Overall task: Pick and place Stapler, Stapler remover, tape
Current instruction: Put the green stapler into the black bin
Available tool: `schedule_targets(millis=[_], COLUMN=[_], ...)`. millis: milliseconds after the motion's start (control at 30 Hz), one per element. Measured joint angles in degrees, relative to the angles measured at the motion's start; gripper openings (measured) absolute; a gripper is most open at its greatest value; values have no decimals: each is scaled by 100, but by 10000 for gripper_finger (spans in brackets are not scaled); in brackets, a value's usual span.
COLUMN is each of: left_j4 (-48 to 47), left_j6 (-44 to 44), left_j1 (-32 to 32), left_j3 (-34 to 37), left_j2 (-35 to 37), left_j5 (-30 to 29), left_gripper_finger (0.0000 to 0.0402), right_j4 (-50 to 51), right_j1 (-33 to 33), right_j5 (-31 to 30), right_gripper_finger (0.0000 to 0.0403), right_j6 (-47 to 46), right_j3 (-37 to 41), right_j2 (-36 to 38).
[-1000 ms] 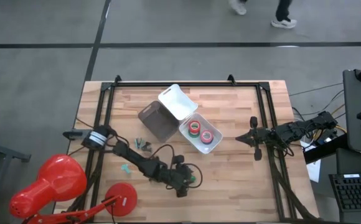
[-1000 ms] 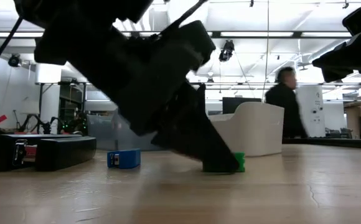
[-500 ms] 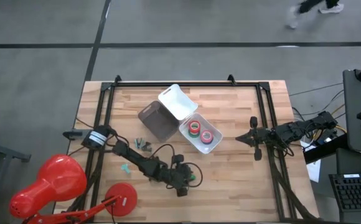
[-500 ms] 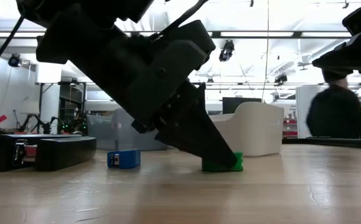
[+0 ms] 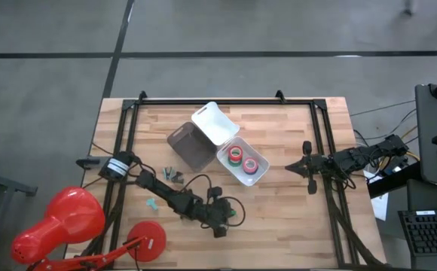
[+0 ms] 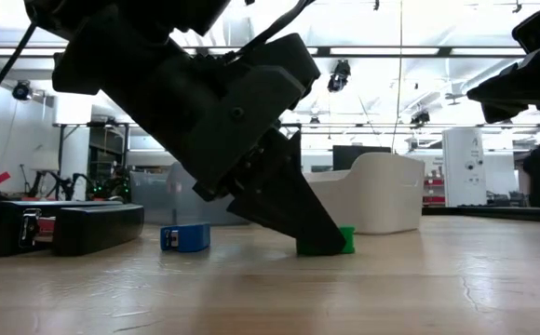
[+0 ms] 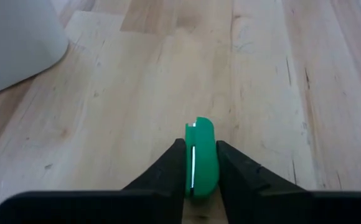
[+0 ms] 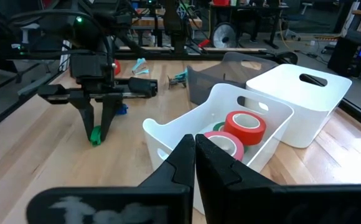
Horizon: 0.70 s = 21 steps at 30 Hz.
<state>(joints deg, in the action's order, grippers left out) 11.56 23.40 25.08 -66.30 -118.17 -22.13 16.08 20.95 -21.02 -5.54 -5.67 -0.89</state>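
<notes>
- The left gripper (image 7: 200, 163) has its two dark fingers (image 7: 168, 168) pinching a small green stapler on the counter (image 7: 274, 81); in the left wrist view each finger lies flat against one face of the stapler.
- In the low view the same gripper (image 6: 318, 240) slants down from the upper left of the frame, its tip on the wood at centre, with the green stapler (image 6: 345, 239) showing just past the tip.
- In the high view the left gripper (image 5: 226, 214) sits low and centre in the frame, the green stapler (image 5: 233, 214) only a small speck at its tip.
- Up and to the right of that, a white bin (image 5: 265, 172) holds a red tape roll (image 5: 236, 153), a pink one (image 5: 249, 163) and a sliver of a green one (image 5: 234, 159).
- Touching that bin is a second white bin (image 5: 215, 123), and to the left of that one a dark grey bin (image 5: 190, 147).
- The black stapler (image 6: 63, 227) lies flat at the left edge of the low view, a small blue object (image 6: 184, 237) just right of it; what the blue object is cannot be told.
- The right gripper (image 8: 195, 151) has its fingers pressed together on nothing; in the high view it (image 5: 307, 167) hovers at right of centre, near the bin of tape.
</notes>
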Motion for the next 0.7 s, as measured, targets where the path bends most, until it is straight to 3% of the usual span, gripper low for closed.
schedule_targets(millis=[167,533,700], left_j4=[-7,-50,-589], left_j6=[71,10,19], left_j1=[0,0,1], left_j3=[0,0,-2], left_j2=[4,59,297], left_j5=[-5,-219,-406], left_gripper_finger=[91,78,88], right_j4=[0,0,0], right_j1=[0,0,2], right_j5=[0,0,0], right_gripper_finger=[8,8,8], right_j6=[0,0,0], right_j3=[0,0,0], right_j2=[0,0,0])
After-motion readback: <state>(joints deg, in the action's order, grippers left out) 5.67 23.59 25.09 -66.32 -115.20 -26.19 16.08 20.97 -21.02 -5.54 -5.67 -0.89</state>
